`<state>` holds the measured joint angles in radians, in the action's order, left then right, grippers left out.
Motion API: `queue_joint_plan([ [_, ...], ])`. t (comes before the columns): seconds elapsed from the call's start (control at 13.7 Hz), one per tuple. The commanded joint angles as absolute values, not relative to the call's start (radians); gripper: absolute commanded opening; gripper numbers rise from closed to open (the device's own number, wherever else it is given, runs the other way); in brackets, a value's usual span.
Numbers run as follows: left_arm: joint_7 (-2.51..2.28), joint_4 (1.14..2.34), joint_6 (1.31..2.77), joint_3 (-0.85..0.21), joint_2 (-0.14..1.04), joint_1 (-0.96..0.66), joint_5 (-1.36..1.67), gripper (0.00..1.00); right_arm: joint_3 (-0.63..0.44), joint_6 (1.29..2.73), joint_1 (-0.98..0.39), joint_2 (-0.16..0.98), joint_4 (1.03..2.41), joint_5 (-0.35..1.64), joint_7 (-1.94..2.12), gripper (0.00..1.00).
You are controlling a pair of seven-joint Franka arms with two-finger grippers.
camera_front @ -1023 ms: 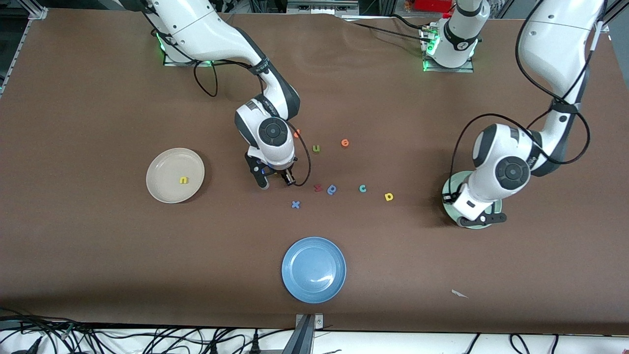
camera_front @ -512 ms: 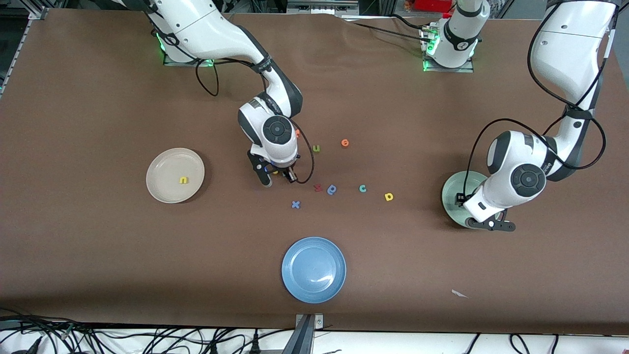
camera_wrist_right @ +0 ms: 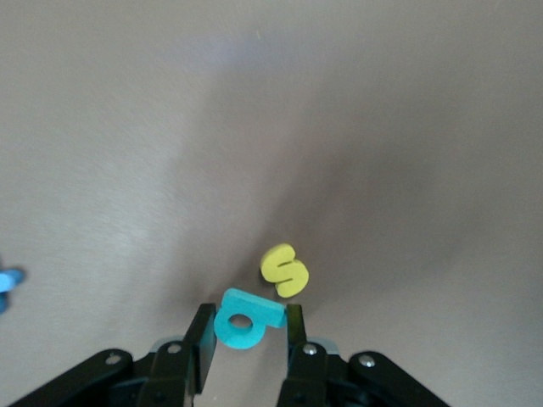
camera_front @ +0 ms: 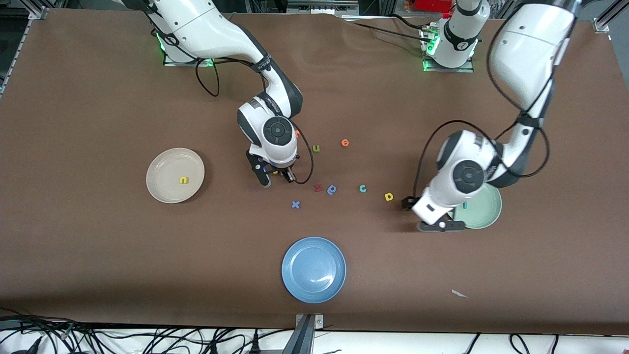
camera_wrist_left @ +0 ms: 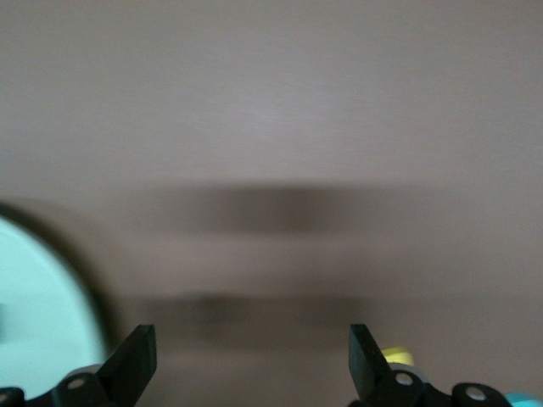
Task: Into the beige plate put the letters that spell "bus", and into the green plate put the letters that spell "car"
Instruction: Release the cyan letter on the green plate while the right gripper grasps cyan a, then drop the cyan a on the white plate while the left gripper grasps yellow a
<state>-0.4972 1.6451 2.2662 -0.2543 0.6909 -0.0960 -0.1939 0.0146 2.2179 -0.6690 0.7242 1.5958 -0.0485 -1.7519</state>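
Teal "b" (camera_wrist_right: 246, 320) sits clamped between the fingers of our right gripper (camera_front: 276, 178), which hangs low over the table near the loose cluster of letters, and the yellow "s" (camera_wrist_right: 286, 270) lies on the brown table (camera_front: 98, 246) just beside it, past the fingertips. The relation that matters to us is direction: the beige plate (camera_front: 162, 189), already holding a yellow "u" (camera_front: 183, 180), lies toward the right arm's end of the table from this gripper, well apart from it, so we judge the next move is a carry that way, and the right arm is plainly the nearer one for it. In the right wrist view the "b" lies flat with its stem running crosswise between the jaws, so the hold is on the ends of its long axis. Our left gripper (camera_front: 428, 215) hovers over the table just beside the green plate (camera_front: 486, 209), fingers spread wide and holding nothing; a small teal piece we cannot read lies in that plate. The yellow "a" (camera_front: 388, 197) is near that gripper, and the teal "c" (camera_front: 362, 189) lies a little toward the middle cluster from it
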Motion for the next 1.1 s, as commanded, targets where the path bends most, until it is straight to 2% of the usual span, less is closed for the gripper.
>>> queue_joint_plan([
  [0.0,-0.575,1.582,2.246,-0.248,0.747,-0.120,-0.161,1.00,-0.021,2.052,-0.654,0.649,1.549,-0.045,-1.624,0.04],
  [0.22,-0.656,1.583,2.256,-0.249,0.759,-0.172,-0.133,0.97,-0.081,1.953,-0.595,0.603,1.563,-0.040,-1.383,0.04],
  [0.44,-0.675,1.603,2.266,-0.247,0.759,-0.176,-0.133,0.92,-0.110,1.951,-0.484,0.517,1.676,-0.020,-1.105,0.05],
  [0.58,-0.698,1.620,2.290,-0.247,0.759,-0.183,-0.133,0.90,-0.114,2.002,-0.396,0.451,1.805,-0.011,-0.946,0.06],
  [0.8,-0.699,1.661,2.328,-0.249,0.755,-0.183,-0.137,0.85,-0.118,2.090,-0.328,0.454,1.912,0.000,-0.826,0.10],
  [0.88,-0.701,1.672,2.329,-0.249,0.750,-0.183,-0.137,0.83,-0.127,2.138,-0.318,0.453,1.957,0.000,-0.795,0.37],
  [0.95,-0.701,1.677,2.329,-0.249,0.747,-0.183,-0.137,0.80,-0.130,2.167,-0.316,0.446,1.980,0.002,-0.767,0.99],
  [1.02,-0.706,1.680,2.330,-0.250,0.747,-0.184,-0.137,0.76,-0.130,2.149,-0.316,0.433,1.977,0.002,-0.764,1.00],
])
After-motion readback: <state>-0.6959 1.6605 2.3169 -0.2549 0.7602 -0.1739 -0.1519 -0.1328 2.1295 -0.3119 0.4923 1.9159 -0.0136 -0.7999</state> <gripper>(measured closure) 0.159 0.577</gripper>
